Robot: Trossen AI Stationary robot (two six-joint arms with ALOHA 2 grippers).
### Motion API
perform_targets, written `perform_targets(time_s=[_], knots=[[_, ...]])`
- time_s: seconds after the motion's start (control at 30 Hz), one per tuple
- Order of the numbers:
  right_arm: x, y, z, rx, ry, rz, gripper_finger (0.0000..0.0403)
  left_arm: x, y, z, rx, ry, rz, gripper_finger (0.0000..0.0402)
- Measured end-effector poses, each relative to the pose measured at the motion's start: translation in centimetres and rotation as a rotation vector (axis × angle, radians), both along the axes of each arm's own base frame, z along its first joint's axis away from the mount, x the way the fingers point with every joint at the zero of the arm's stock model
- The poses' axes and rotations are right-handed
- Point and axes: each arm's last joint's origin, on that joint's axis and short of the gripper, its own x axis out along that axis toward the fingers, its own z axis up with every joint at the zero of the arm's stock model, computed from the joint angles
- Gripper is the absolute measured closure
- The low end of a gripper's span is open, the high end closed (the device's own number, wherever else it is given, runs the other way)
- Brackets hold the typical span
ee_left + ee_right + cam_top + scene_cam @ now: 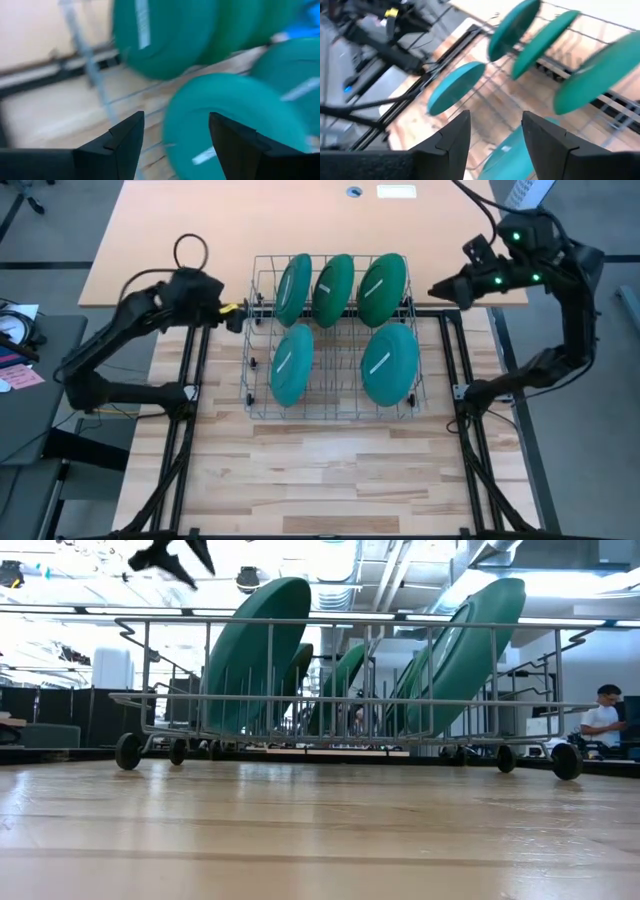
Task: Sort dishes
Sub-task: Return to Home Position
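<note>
**Five plates racked on edge; both grippers empty beside the rack's rear corners**

Nearest lies the bare plank table [320, 470]. On it stands the wire rack [330, 416], resting on small dark feet. Its front row holds two teal plates, the front-left plate [292, 365] and the front-right plate [390, 365], well apart from each other. The back row holds three, set close together: the back-left plate [293, 288], teal-green, then the back-middle plate [333, 288] and the back-right plate [382, 288], both darker green. All five are round, shallow, plain and matte. Each stands on edge between the wires, leaning, with a pale streak across its face.

Level with the back row, the left gripper [240, 310] sits just beside the rack's left rear corner, pointing towards it. Its fingers [125, 145] stand apart with nothing between them. The right gripper [434, 292] is near the right rear corner, its fingers [450, 145] likewise parted and empty.

Beyond the rack lies a smooth tan tabletop [200, 230]. In the room behind, a person [603, 720] sits at the low view's right edge.
</note>
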Motion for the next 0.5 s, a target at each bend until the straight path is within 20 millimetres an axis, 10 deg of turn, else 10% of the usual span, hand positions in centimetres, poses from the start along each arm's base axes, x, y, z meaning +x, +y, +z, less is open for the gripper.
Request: perform_targets(time_s=[0.5], knots=[[-2.6,6.9,1.4,-0.127,-0.093,0.342,0.0394,-5.1,-6.4,5.6,0.380,-0.382,-0.298,0.0396]])
